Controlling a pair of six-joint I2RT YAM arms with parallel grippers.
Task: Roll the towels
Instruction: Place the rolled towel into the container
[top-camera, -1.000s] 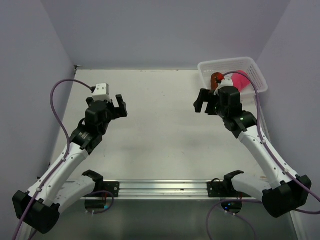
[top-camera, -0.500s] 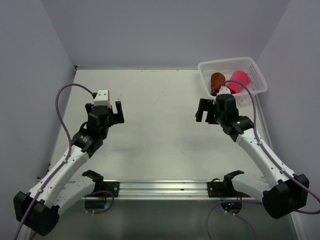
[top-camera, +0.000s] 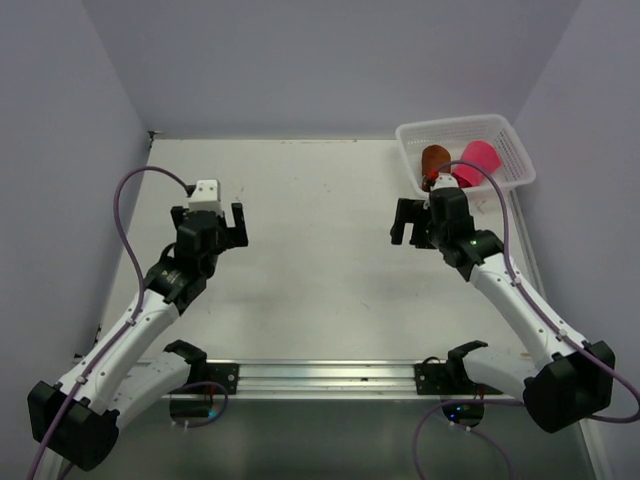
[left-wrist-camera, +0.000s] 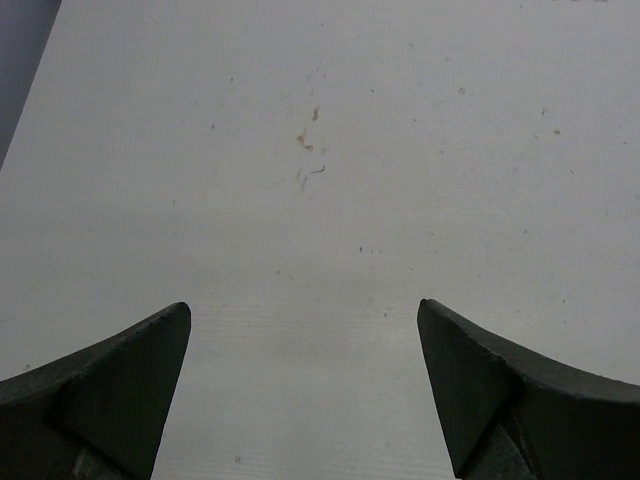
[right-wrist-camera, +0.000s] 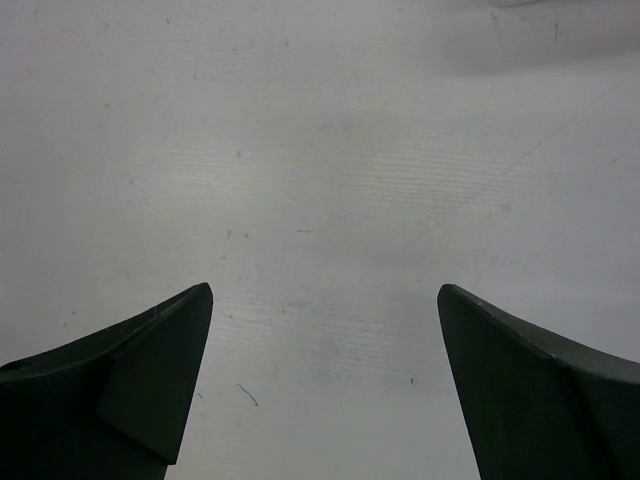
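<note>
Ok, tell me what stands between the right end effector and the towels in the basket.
Only the low wall of the white basket. The brown towel and pink towel lie inside it. The right end effector is open, empty and faces away from the basket, toward the table's centre. Its purple cable arcs over the basket's front.

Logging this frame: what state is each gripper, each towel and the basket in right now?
left gripper: open wide, empty, above bare table.
right gripper: open wide, empty, above bare table.
rust-brown towel: looks rolled into a compact bundle, lying in the basket's left part.
pink towel: looks rolled too, in the basket, right of the rust-brown one.
basket: upright at the table's far right corner, holding both towels.
</note>
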